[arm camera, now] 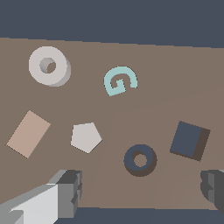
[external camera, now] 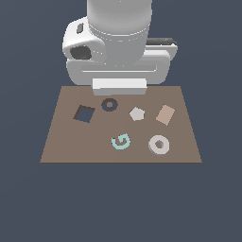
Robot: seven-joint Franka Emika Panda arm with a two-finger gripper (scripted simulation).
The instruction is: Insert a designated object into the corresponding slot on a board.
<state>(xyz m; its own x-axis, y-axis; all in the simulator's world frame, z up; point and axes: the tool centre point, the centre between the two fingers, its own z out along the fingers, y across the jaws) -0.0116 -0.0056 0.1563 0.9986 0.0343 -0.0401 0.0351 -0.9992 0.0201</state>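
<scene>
Brown and flat, the board (external camera: 61,142) lies on a dark blue-grey ground, and every loose piece sits well inside its edges. The light grey-white ring (external camera: 159,144) rests flat near the board's front edge, toward the exterior view's right, with bare board all round it. The teal G (external camera: 121,141) is its nearest neighbour, on the exterior view's left of it and clearly apart. Behind the ring lie the whitish pentagon (external camera: 136,113) and a tan rectangular tile (external camera: 165,114), each standing free of the others.

The ring-shaped slot (external camera: 109,104) sits toward the back of the board, a dark circular groove with a brown centre. The dark square hole (external camera: 84,114) lies near it on the exterior view's left. Nothing rests on or in the slot. Between ring and slot the G and the pentagon flank a diagonal strip of bare board.

In the exterior view the arm's bulky white body hangs over the board's rear edge and hides the gripper's fingers. Only the wrist view shows them — one grey finger (arm camera: 70,192) on one side of the frame, the other at the opposite edge, the gripper (arm camera: 142,192) spread wide with nothing between its jaws. It hovers close to the slot and well apart from the ring. The wrist view also shows the thickness of the ring's wall and the depth of the square hole — details flattened in the exterior view.
</scene>
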